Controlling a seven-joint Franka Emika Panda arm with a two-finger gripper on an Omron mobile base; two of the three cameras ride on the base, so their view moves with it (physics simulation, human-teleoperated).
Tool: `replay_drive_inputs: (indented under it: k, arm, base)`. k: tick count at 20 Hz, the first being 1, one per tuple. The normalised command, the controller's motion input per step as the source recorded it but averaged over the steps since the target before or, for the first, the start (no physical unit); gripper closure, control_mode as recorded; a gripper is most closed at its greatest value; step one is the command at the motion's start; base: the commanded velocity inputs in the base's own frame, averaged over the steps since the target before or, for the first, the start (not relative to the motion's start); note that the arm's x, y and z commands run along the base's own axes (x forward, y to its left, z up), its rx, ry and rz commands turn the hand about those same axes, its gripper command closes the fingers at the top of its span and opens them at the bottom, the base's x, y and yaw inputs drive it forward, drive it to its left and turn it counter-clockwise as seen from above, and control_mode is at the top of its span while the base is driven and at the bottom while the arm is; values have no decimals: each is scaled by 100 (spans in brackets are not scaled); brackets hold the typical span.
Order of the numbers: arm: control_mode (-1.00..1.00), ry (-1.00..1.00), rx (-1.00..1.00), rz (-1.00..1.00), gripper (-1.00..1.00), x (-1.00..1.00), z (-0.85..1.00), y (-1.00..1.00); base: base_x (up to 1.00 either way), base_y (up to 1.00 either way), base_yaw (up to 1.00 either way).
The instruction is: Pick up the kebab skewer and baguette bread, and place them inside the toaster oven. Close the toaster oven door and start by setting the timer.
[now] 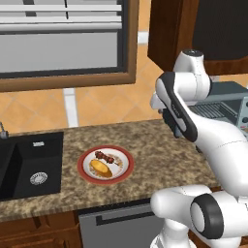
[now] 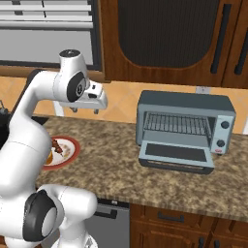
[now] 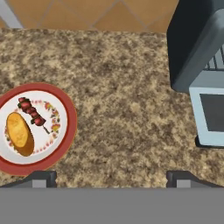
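Observation:
On a red-rimmed white plate (image 1: pixel 85 175) (image 3: pixel 65 144) lie the kebab skewer (image 1: pixel 104 156) (image 3: pixel 31 111) and, beside it, the golden baguette bread (image 1: pixel 100 168) (image 3: pixel 19 133). The blue-grey toaster oven (image 2: pixel 184 104) (image 3: pixel 192 48) stands on the counter to the right. Its door (image 2: pixel 177 156) (image 3: pixel 212 114) is folded down open, showing the wire rack. My gripper (image 2: pixel 85 111) (image 3: pixel 113 179) hovers high above the counter between plate and oven. It is open and holds nothing. In the right base view my arm hides part of the plate.
A black sink (image 1: pixel 29 164) is set into the granite counter (image 1: pixel 160 150) left of the plate. A framed window (image 1: pixel 63 43) and dark wooden cabinets (image 2: pixel 160 34) line the back wall. A dishwasher front (image 1: pixel 116 225) sits below the counter edge.

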Motion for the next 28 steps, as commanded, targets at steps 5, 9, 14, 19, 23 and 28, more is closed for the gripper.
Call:
replay_drive_inputs:
  k: [5, 9, 14, 19, 23, 28]
  arm:
    - [100, 0, 0, 0, -100, 0, 0, 0]
    - [-100, 0, 0, 0, -100, 0, 0, 0]
    - [-100, 0, 0, 0, -100, 0, 0, 0]
    - [-100, -4, 4, 3, -100, -20, -7, -14]
    - [-100, -30, 26, 18, -100, -68, -24, -92]
    - [-100, -36, 22, 33, -100, -4, -20, -100]
  base:
    - [0, 0, 0]
    - [0, 0, 0]
    - [0, 0, 0]
    - [0, 0, 0]
    - [0, 0, 0]
    - [0, 0, 0]
